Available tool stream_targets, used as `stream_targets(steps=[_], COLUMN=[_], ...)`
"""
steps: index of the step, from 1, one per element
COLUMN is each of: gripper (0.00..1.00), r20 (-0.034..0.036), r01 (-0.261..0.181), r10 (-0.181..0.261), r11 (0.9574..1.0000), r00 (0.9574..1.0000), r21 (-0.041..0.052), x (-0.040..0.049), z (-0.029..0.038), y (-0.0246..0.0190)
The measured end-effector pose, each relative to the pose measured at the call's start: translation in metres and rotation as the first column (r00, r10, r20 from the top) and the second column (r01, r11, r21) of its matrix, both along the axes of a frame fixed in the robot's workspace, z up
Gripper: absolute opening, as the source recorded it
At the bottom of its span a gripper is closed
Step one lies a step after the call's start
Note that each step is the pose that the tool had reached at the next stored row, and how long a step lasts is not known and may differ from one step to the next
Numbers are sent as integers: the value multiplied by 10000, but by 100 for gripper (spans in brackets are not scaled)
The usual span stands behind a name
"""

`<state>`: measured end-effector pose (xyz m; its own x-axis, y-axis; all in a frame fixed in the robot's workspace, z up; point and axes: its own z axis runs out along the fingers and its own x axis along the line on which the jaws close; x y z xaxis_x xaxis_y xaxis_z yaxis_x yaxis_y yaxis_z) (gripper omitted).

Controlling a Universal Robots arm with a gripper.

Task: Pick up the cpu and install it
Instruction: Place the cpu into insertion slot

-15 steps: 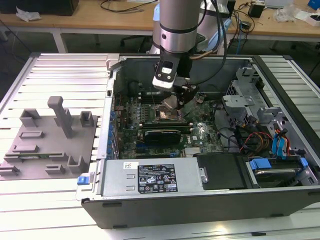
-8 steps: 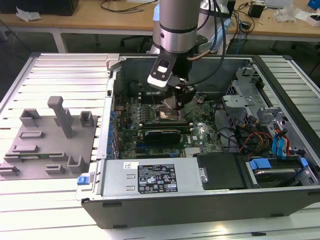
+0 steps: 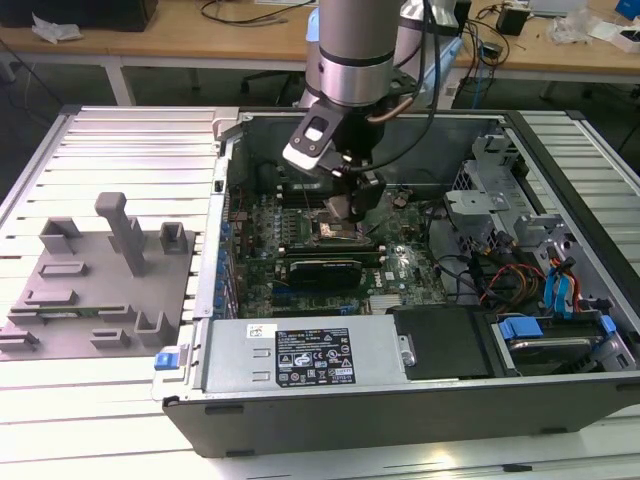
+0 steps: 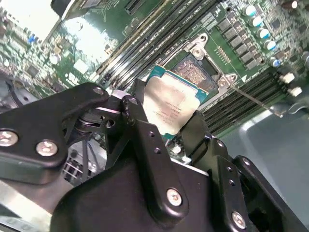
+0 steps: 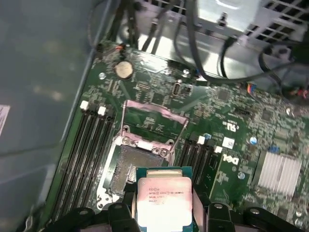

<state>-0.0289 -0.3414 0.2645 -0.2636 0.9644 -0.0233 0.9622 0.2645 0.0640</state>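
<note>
- The hand [image 4: 169, 116] is closed part-way on the cpu [image 4: 170, 107], with its black fingers [image 4: 142, 130] pressing two opposite edges of the chip and nothing else in its hold
- The cpu sits right at the fingertips and spans the gap between them, its silvery lid turned up toward the wrist and its green underside facing the motherboard [image 5: 231, 116]
- Just beyond and below the fingertips lies the open socket [image 5: 137, 166]; in the first wrist view the chip covers only the socket's near edge, so it looks offset from it, not centred
- Whether the chip already touches the socket I cannot tell
- The load frame [image 5: 154, 112] stands swung up on the far side of the socket from the hand, so the way down looks free
- In the exterior view the hand [image 3: 350, 205] hangs low inside the computer case [image 3: 400, 415], close above the board, well apart from the grey fixture tray [image 3: 100, 270] out on the desk [image 3: 130, 140]
- To do this step well, I judge the chip must be kept level and square to the socket walls, with corner and notches matched before any weight goes on
- The pins look delicate, so a tilted or sliding seat is the main risk, and the memory slots [image 5: 79, 154] beside the socket leave the fingers little room
</note>
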Motion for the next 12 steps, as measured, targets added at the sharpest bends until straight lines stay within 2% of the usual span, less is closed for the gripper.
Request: stream_targets(steps=[1, 5, 7, 9, 10, 12], gripper=[55, 55, 55, 55, 55, 55], r20=[0, 0, -1, 0, -1, 0], r01=[311, 1032, 1768, 2141, 2243, 2262], r10=[-311, -1032, -1768, -2141, -2243, -2262], r11=[9995, 9947, 9843, 9768, 9745, 9741], r00=[9995, 9947, 9843, 9768, 9745, 9741], r21=[0, 1, 0, 0, 0, -1], x=[0, 0, 0, 0, 0, 0], z=[-1, -3, -5, -6, -6, -6], y=[0, 0, 0, 0, 0, 0])
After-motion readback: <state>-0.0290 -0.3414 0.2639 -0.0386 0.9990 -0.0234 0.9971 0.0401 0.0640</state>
